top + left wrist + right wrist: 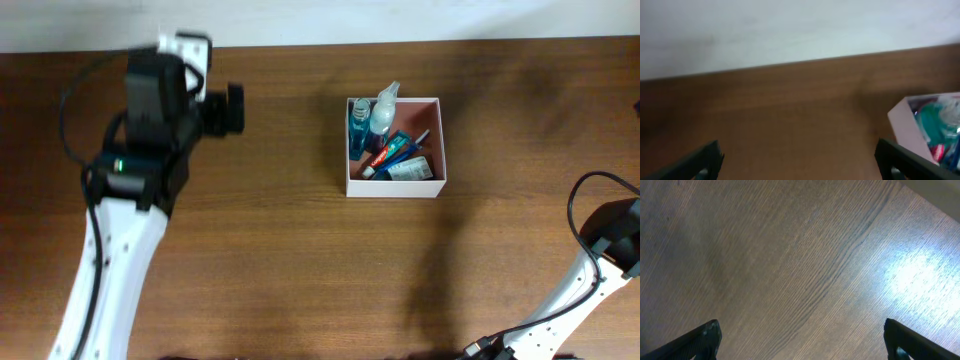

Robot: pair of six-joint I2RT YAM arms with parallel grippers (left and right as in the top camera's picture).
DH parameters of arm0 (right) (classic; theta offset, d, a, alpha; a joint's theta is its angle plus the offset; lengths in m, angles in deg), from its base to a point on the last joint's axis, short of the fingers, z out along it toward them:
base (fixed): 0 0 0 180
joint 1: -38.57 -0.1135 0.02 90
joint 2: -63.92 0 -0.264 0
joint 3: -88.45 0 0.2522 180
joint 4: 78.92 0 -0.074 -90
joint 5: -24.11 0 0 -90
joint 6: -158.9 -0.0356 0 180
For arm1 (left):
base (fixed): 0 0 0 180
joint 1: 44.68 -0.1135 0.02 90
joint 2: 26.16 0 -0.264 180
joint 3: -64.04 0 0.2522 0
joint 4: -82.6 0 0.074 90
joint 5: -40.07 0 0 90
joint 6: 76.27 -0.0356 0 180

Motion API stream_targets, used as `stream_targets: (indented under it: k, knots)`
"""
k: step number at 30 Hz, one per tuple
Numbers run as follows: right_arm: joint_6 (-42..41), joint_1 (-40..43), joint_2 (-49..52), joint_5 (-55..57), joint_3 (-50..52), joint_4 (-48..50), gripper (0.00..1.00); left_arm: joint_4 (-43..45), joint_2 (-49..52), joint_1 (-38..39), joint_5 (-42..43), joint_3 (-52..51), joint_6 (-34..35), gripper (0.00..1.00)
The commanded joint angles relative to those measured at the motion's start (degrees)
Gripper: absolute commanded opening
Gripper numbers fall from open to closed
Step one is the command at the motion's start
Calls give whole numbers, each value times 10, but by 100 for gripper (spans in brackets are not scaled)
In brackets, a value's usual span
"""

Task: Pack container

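The container (394, 187) is a square white-walled box with a pinkish inside, standing at the table's centre back. It holds several toiletries: a blue bottle (358, 127), a clear spray bottle (382, 113), a red and green tube (389, 153) and a white packet (411, 169). My left gripper (232, 108) is at the back left, well apart from the box, open and empty (797, 162). The box's corner (907, 125) shows at the right of the left wrist view. My right gripper (800, 342) is open and empty over bare wood.
The brown wooden table (300, 260) ends at a white wall along the back (790, 30). The right arm (612, 235) stands at the right edge of the overhead view with a black cable looped above it.
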Motion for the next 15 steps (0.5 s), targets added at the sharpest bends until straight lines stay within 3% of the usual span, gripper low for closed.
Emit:
stream_targets:
  k: [1,7,15]
  knots:
    - [-5,-2,-4,9,-5,0,99,25,-79,-4,7,-80,-7,99]
    - [-5,-2,-4,9,-5,0,99,133,-221,-5,5,-248,16,99]
    - [-5,-2,-4,9,-5,0,99,291,-440,-37,5,-503,167,99]
